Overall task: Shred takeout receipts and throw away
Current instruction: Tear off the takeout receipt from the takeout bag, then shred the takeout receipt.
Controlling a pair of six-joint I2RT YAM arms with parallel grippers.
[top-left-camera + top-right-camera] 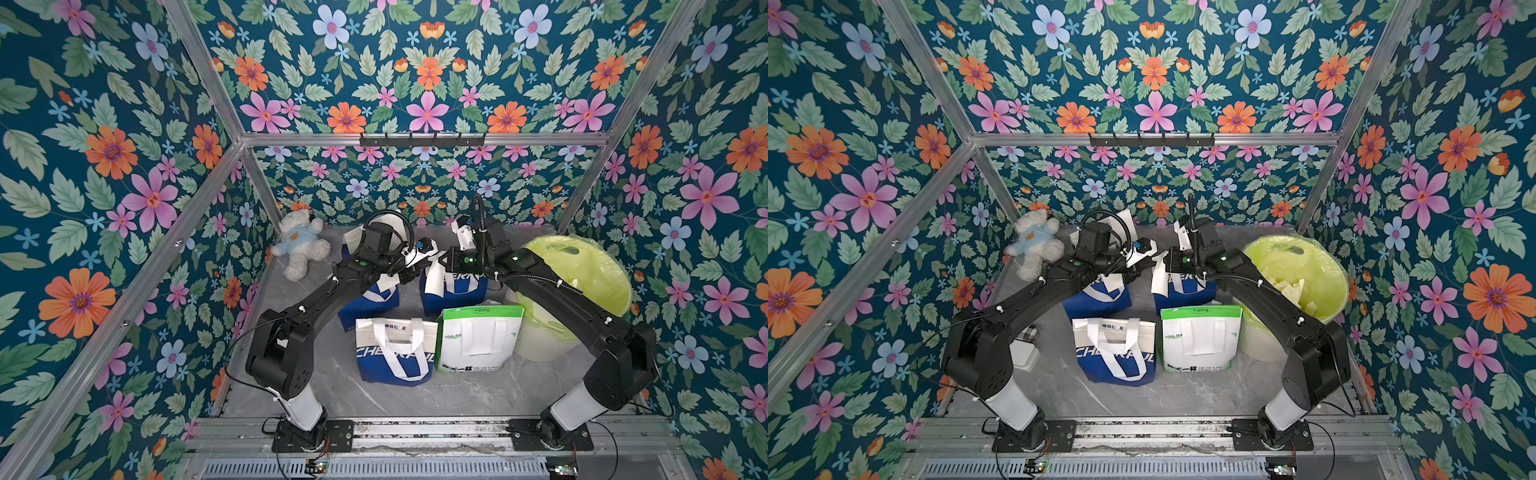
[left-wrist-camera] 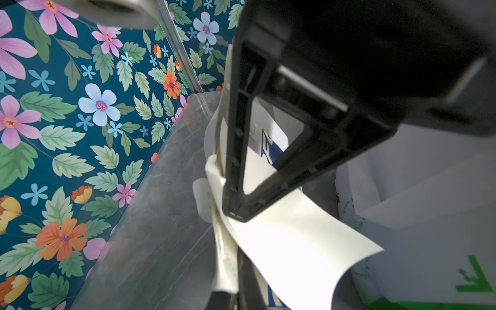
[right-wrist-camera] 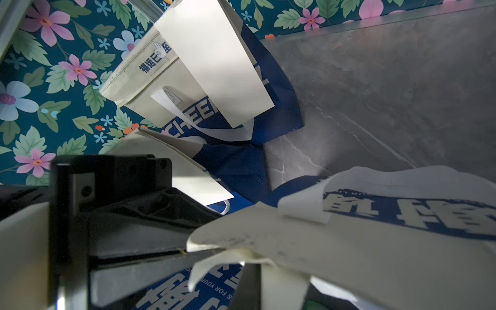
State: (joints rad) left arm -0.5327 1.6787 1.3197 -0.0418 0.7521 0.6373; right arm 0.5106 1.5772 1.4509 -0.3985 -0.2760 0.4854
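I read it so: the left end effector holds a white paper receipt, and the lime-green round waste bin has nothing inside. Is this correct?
Not quite. The lime-green round waste bin is not empty: a top view shows torn white paper scraps inside it. The rest stands: the left end effector holds a white paper receipt.

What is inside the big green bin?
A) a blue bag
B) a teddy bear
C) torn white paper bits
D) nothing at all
C: in a top view, white paper scraps lie inside the lime-green bin, while the teddy bear lies outside it.
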